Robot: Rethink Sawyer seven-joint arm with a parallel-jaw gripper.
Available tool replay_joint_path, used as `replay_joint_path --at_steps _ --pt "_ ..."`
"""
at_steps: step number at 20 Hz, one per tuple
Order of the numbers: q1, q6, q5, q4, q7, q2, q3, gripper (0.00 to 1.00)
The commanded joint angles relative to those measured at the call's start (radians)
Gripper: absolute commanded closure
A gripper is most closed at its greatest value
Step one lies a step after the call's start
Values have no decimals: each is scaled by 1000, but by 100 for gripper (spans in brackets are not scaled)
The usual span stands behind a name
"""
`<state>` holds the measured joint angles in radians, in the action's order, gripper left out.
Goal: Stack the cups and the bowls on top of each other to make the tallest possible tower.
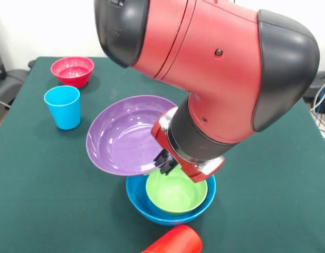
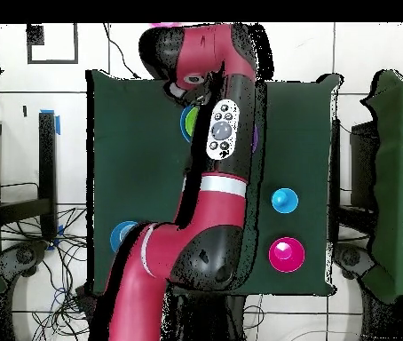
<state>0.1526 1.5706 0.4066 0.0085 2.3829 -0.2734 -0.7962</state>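
Observation:
My gripper is shut on the right rim of the purple bowl and holds it tilted, just above and to the left of a blue bowl. A lime green bowl sits nested inside that blue bowl. A red cup lies on its side at the front edge. A light blue cup stands upright at the left, and it also shows in the overhead view. A hot pink bowl sits at the far left and shows in the overhead view too. The arm hides the gripper from overhead.
The green table cloth covers the table. In the overhead view another blue bowl peeks out beside the arm near the robot's base. Cables and dark furniture surround the table.

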Motion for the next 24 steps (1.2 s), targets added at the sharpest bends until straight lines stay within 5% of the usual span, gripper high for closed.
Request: replay_joint_path --at_steps 1,24 --pt "-86 -232 -154 193 -475 116 177 100" --pt "-120 -53 -47 61 -415 92 -32 100"
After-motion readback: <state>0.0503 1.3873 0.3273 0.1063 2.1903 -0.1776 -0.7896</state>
